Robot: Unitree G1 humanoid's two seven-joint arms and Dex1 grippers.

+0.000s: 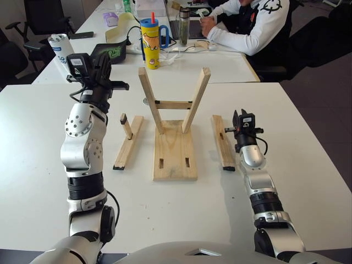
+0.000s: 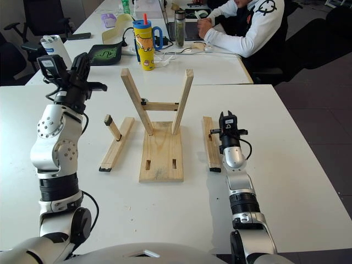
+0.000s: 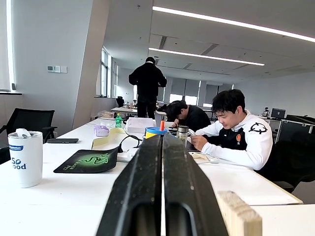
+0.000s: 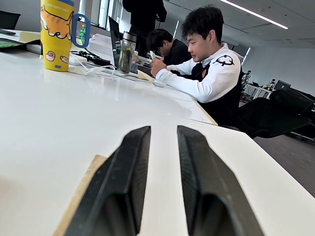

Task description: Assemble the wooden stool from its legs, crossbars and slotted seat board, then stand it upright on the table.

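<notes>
Waiting half-built, the seat board [image 1: 175, 157] holds one leg frame [image 1: 174, 104], so next the right end effector [image 1: 241, 114], slightly apart, should probably grip the loose leg [image 1: 223, 144] just beside it, the left end effector [image 1: 102, 61] pressed together.

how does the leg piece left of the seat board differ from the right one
The left leg piece has a short stub standing up near its middle; the right leg piece is bare. The right gripper sits low beside the right piece; the left gripper is raised clear of the left piece. Both lie flat.
</notes>
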